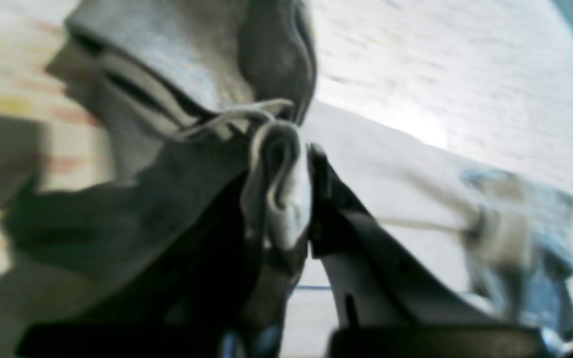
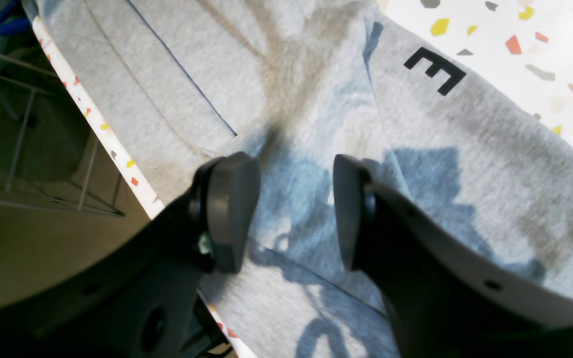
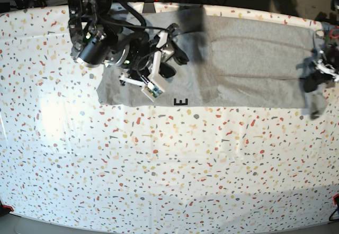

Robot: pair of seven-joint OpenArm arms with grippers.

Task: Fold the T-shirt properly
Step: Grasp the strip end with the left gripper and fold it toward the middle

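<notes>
The light grey T-shirt (image 3: pixel 249 59) lies spread along the far side of the table, with a black letter "E" (image 3: pixel 180 102) showing at its near edge. My right gripper (image 3: pixel 175 48) hovers open over the shirt's left part. In the right wrist view its fingers (image 2: pixel 232 209) stand apart above the grey cloth (image 2: pixel 306 124), close to the "E" (image 2: pixel 434 69), with nothing between them. My left gripper (image 3: pixel 317 72) is at the shirt's right end. The left wrist view shows it (image 1: pixel 296 199) shut on a bunched fold of the T-shirt (image 1: pixel 276 189), lifted off the table.
The table (image 3: pixel 159 170) has a white speckled cover. Its far edge (image 2: pixel 92 119) runs right beside the shirt, with a wire rack (image 2: pixel 43 164) on the floor beyond. Cables and the arm base (image 3: pixel 87 11) crowd the far left corner.
</notes>
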